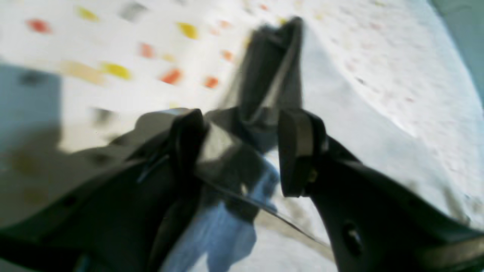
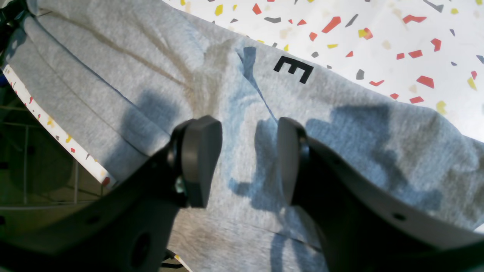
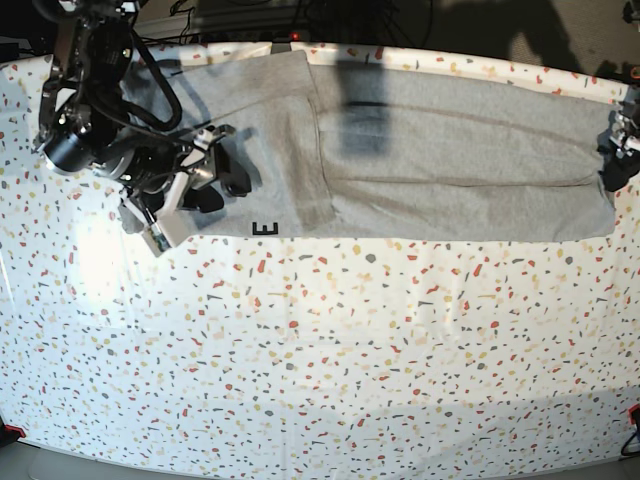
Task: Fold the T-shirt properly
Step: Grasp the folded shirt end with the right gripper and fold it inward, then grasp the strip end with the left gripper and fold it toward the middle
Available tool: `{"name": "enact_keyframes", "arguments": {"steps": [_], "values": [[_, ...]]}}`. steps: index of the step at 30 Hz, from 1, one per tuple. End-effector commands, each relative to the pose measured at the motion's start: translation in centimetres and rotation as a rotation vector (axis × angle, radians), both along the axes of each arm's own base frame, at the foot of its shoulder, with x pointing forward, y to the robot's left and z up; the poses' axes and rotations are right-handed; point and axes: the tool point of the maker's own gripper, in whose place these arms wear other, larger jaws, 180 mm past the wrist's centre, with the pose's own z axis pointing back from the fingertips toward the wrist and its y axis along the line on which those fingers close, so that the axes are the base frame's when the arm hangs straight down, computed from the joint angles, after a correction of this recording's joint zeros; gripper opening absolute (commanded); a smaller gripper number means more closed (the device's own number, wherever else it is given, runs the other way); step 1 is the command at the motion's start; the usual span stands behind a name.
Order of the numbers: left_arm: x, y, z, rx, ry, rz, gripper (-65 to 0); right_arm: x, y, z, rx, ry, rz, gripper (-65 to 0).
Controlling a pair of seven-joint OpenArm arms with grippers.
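Note:
The light grey T-shirt (image 3: 450, 150) lies spread along the table's far side, partly folded, with a black letter E (image 3: 265, 228) at its near edge. In the base view my right gripper (image 3: 222, 185) hovers over the shirt's left end. The right wrist view shows that gripper (image 2: 245, 128) open, with nothing between its fingers, well above the T-shirt (image 2: 113, 56) near the letter E (image 2: 293, 68). My left gripper (image 3: 617, 150) sits at the shirt's right end by the frame edge. In the blurred left wrist view the left gripper (image 1: 242, 139) has its jaws apart beside pale T-shirt cloth (image 1: 359, 94); a dark shape between them is unclear.
The white table (image 3: 350, 350) is speckled with coloured flecks. In the right wrist view the table edge (image 2: 56, 132) runs close to the shirt, with dark floor and a wire rack beyond it. Cables and dark equipment (image 3: 250, 15) stand behind the table's far edge.

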Motion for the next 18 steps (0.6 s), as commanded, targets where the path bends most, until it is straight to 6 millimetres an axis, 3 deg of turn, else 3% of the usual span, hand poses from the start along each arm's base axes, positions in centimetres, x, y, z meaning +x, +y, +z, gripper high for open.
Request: {"name": "enact_keyframes", "arguments": {"steps": [1, 10, 18], "values": [[-0.7, 0.1, -0.6, 0.020, 0.060, -0.035, -34.5, 0.4, 0.3, 1.2, 0.019, -0.044, 0.013, -36.4], [-1.1, -1.0, -0.9, 0.018, 0.115, -0.103, -34.5, 0.5, 0.3, 1.2, 0.023, -0.048, 0.012, -36.4], [0.0, -2.7, -0.2, 0.006, 0.067, -0.122, -34.6, 0.5, 0.3, 1.2, 0.023, -0.048, 0.012, -36.4]]}}
